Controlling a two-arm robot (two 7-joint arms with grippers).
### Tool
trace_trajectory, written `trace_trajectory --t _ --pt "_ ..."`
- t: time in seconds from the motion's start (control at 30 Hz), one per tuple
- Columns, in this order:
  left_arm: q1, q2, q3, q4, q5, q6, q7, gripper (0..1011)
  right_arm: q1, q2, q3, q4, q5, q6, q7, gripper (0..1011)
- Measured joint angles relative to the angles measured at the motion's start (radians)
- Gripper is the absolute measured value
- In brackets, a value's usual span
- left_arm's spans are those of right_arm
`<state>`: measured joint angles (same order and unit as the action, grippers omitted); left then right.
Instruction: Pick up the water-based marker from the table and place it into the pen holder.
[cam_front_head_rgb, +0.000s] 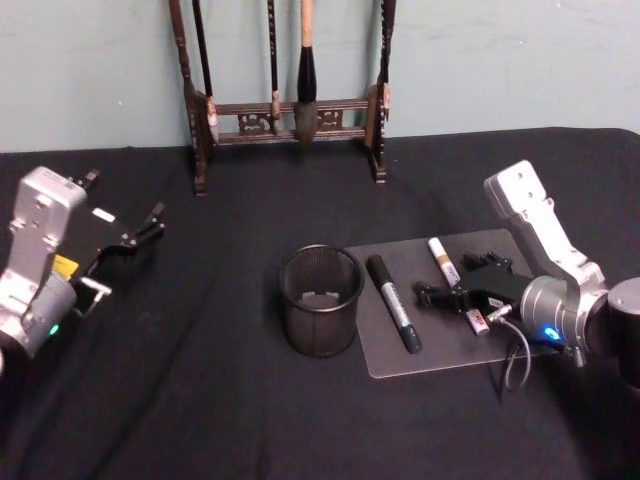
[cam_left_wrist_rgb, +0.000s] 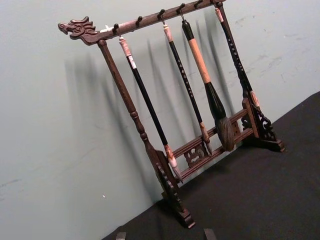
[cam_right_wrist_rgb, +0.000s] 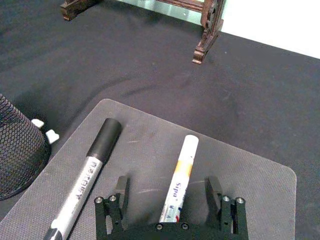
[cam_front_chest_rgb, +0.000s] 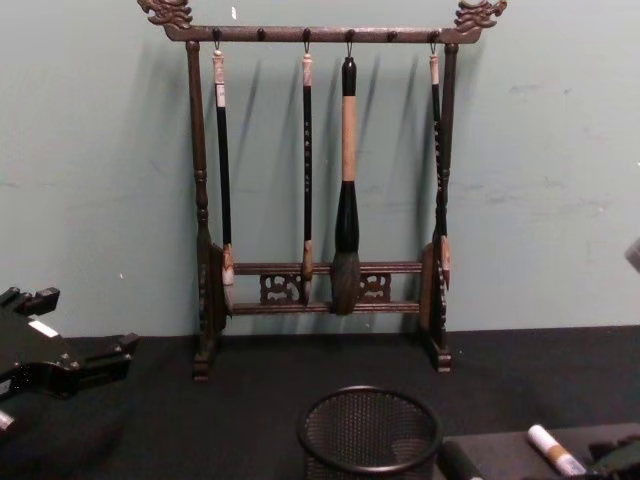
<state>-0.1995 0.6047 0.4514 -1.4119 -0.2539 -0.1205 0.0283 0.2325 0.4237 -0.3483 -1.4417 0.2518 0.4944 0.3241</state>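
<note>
- Right gripper (cam_right_wrist_rgb: 167, 186) is hovering low over the mat (cam_front_head_rgb: 440, 352), with its fingers spread wide apart.
- The fingers are straddling the white marker (cam_right_wrist_rgb: 183, 162), one on each side, gripping nothing and not touching it.
- The white marker is lying flat on the mat; its near end is hiding under the gripper body.
- Whether the fingertips are touching the mat cannot be told.
- The black marker (cam_front_head_rgb: 393, 303) is lying on the mat's left part, between the white marker and the holder (cam_front_head_rgb: 320, 322).
- The holder is standing upright on the table (cam_front_head_rgb: 200, 400), just beside the mat's left edge.
- Left gripper (cam_front_head_rgb: 140, 232) is idling over the table's far left, fingers apart, pointing toward the brush rack (cam_front_chest_rgb: 320, 180).
</note>
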Motion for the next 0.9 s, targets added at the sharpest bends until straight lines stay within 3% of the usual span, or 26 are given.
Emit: trace_trajectory --t 0.9 --pt "0.0 0.0 0.0 0.0 0.0 0.0 0.0 1001 0.001 0.001 -0.003 0.0 0.002 -0.001 0.0 978"
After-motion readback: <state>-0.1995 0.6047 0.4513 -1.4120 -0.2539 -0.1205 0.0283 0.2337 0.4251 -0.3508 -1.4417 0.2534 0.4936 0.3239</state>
